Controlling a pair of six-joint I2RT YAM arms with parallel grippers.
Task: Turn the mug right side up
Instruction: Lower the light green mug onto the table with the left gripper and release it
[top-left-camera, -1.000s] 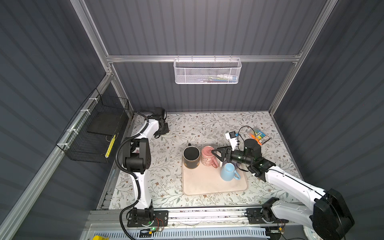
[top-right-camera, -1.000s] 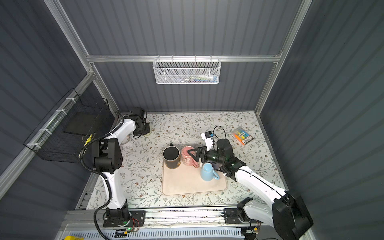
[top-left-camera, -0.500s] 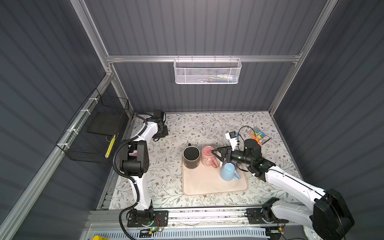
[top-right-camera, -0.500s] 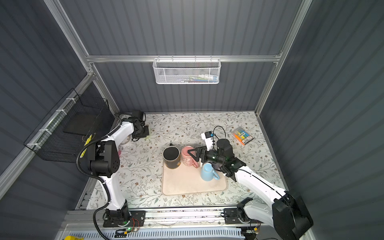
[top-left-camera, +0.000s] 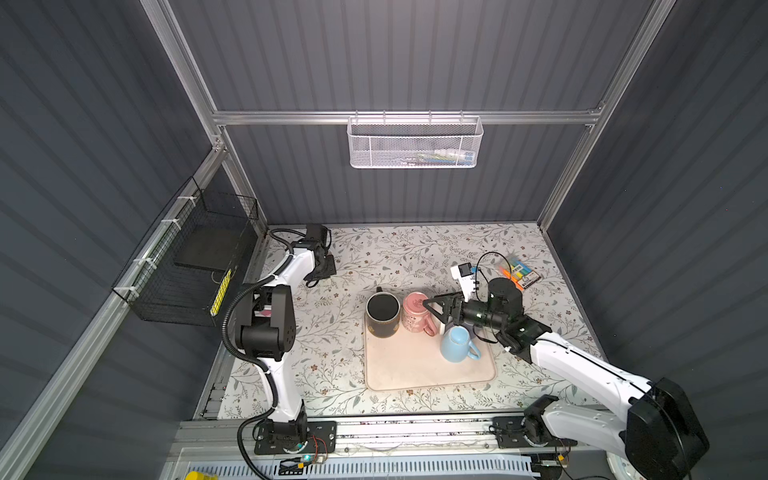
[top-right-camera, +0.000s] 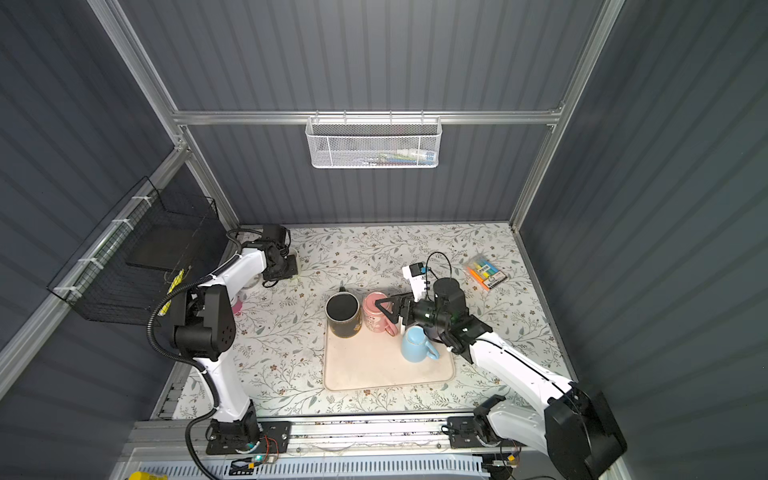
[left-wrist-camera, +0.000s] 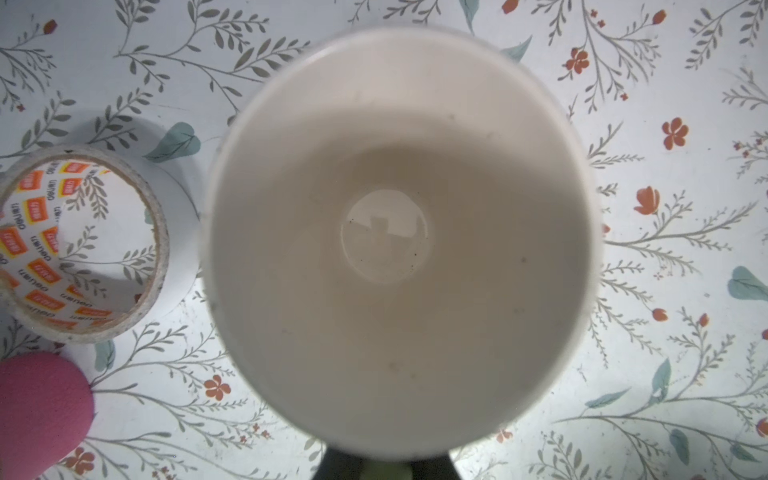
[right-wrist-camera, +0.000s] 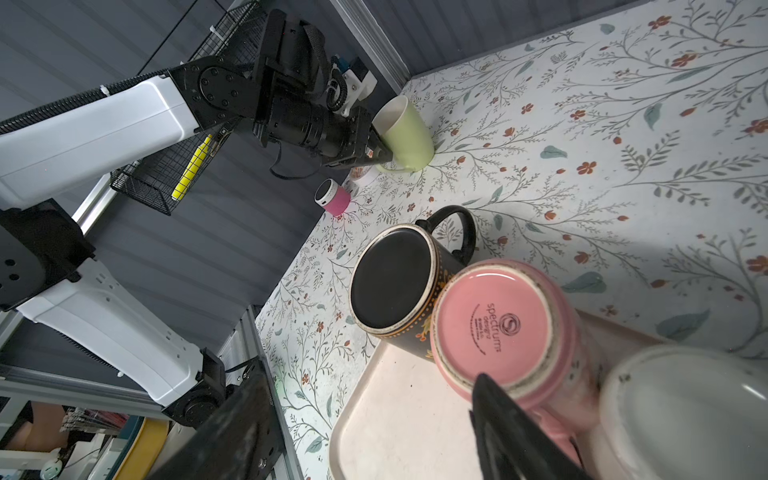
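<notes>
Three mugs, the blue mug, the pink mug and the black mug, are sitting bottom-up on the mat at the lower centre of both top views. Your right gripper is hovering with jaws spread wide just beside the pink mug's base, probably lining up a flip. Farther back, toward the upper left of the table, your left gripper is clamping narrowly on the green mug by its handle, mouth up, likely steadying it so it stands upright.

My left arm and right arm: white shells, black round joint housings. Black ribbed hose rises from left base plate; thin red wires lie just beside that plate.
</notes>
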